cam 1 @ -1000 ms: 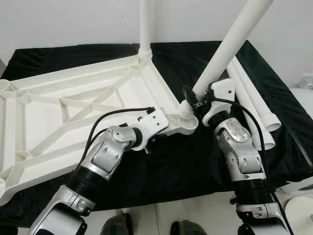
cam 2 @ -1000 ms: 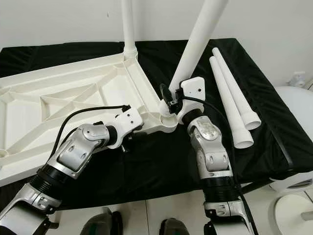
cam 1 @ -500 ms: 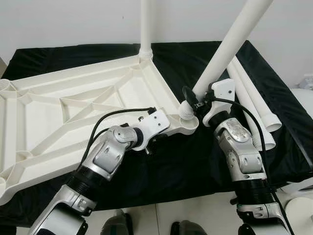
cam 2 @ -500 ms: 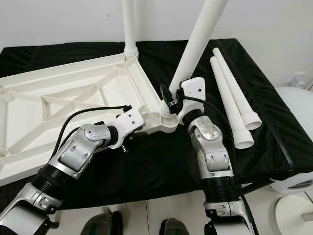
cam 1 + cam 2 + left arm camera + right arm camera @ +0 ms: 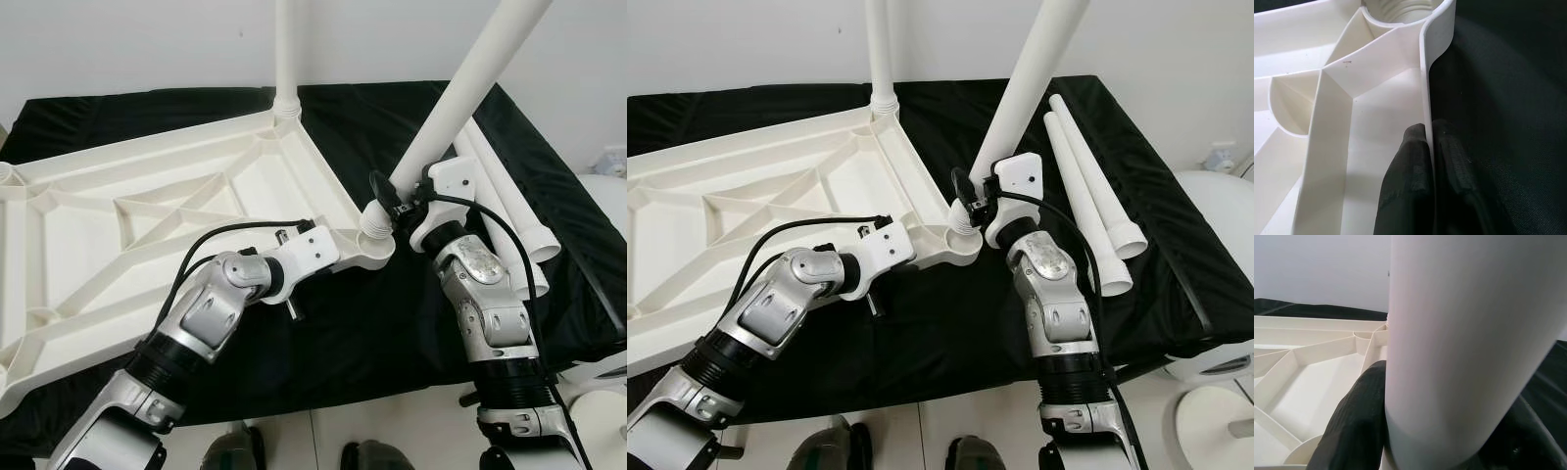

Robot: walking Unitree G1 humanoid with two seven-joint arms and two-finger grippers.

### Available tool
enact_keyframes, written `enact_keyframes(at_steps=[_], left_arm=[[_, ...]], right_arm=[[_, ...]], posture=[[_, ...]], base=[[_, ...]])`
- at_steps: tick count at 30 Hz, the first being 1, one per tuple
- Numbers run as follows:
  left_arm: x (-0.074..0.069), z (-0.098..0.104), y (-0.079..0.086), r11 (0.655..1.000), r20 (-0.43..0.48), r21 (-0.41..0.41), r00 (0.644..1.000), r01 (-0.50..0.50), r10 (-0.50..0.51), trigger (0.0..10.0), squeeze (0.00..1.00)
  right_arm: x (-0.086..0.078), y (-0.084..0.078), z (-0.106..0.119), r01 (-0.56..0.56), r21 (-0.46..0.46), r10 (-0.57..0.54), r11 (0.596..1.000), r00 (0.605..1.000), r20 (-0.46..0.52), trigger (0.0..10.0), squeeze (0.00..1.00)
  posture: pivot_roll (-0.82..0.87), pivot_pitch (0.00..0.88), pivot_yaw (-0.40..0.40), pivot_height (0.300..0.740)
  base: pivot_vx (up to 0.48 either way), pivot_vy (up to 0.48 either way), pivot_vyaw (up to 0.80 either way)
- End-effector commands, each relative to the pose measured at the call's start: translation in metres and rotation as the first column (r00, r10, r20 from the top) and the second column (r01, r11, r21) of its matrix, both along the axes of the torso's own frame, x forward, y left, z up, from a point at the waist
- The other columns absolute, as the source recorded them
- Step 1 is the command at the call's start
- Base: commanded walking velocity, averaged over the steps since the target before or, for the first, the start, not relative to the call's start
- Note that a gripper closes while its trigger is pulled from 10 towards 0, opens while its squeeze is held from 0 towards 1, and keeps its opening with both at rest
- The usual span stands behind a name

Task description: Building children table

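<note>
From the head views, a white tabletop (image 5: 147,215) is being shown lying upside down, ribs up, on a black cloth (image 5: 372,323) that is covering the work surface. The tabletop is taking up most of the cloth's left side and is overhanging its left and front-left edge; bare cloth is lying open in front of the near corner and toward the right. One leg (image 5: 286,54) is standing upright in the far corner socket. A second leg (image 5: 460,93) is being held tilted by the right gripper (image 5: 397,211), its lower end sitting at the near corner socket (image 5: 375,227). The near rim beside that corner is being clamped by the left gripper (image 5: 318,257). Two spare legs (image 5: 1097,206) are lying side by side on the cloth to the right, close to its edge. A white wall is standing behind, pale floor in front.

In the left wrist view, the black fingers (image 5: 1410,176) are being pressed on both sides of the thin upright rim (image 5: 1426,107), cloth just beside it.

In the right wrist view, the smooth white leg is being gripped between the fingers (image 5: 1359,421), with the ribbed underside behind.
</note>
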State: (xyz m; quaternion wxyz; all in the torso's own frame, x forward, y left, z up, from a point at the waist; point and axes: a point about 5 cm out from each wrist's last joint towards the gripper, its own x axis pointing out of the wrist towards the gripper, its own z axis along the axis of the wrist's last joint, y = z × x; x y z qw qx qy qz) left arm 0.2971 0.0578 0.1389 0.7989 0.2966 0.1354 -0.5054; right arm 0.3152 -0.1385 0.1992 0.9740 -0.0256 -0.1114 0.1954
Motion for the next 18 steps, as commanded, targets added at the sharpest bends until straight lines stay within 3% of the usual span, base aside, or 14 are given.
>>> enact_keyframes(at_steps=[1, 2, 3, 4, 18], left_arm=[[-0.01, -0.025, 0.004, 0.998, -0.084, 0.068, 0.996, 0.014, -0.009, 0.0, 0.0], [-0.01, -0.025, 0.004, 0.998, -0.084, 0.068, 0.996, 0.014, -0.009, 0.0, 0.0], [-0.01, -0.025, 0.003, 0.997, -0.082, 0.076, 0.997, 0.021, -0.014, 1.0, 0.0], [-0.009, -0.026, 0.004, 0.996, -0.081, 0.089, 0.997, 0.012, -0.004, 10.0, 0.0], [-0.003, -0.026, 0.005, 0.994, -0.065, 0.107, 0.998, -0.018, 0.025, 10.0, 0.0]], right_arm=[[-0.002, -0.002, 0.004, -0.004, 0.01, 0.004, 1.0, 1.0, 0.012, 10.0, 0.0], [-0.002, -0.002, 0.004, -0.004, 0.01, 0.004, 1.0, 1.0, 0.012, 10.0, 0.0], [-0.002, -0.003, 0.004, -0.004, 0.009, 0.004, 1.0, 1.0, 0.01, 10.0, 0.0], [-0.003, -0.003, 0.004, -0.01, 0.013, 0.009, 1.0, 1.0, 0.008, 10.0, 0.0], [-0.013, 0.0, 0.006, -0.148, 0.026, 0.149, 0.989, 0.988, -0.028, 10.0, 0.0]], posture=[[-0.04, 0.084, -0.001, 0.74], [-0.04, 0.084, -0.001, 0.74], [-0.04, 0.086, -0.001, 0.74], [-0.04, 0.088, 0.0, 0.74], [-0.05, 0.089, -0.002, 0.74]], base=[[0.0, 0.0, 0.0], [0.0, 0.0, 0.0], [0.0, 0.0, 0.0], [0.0, 0.0, 0.0], [0.0, 0.0, 0.0]])
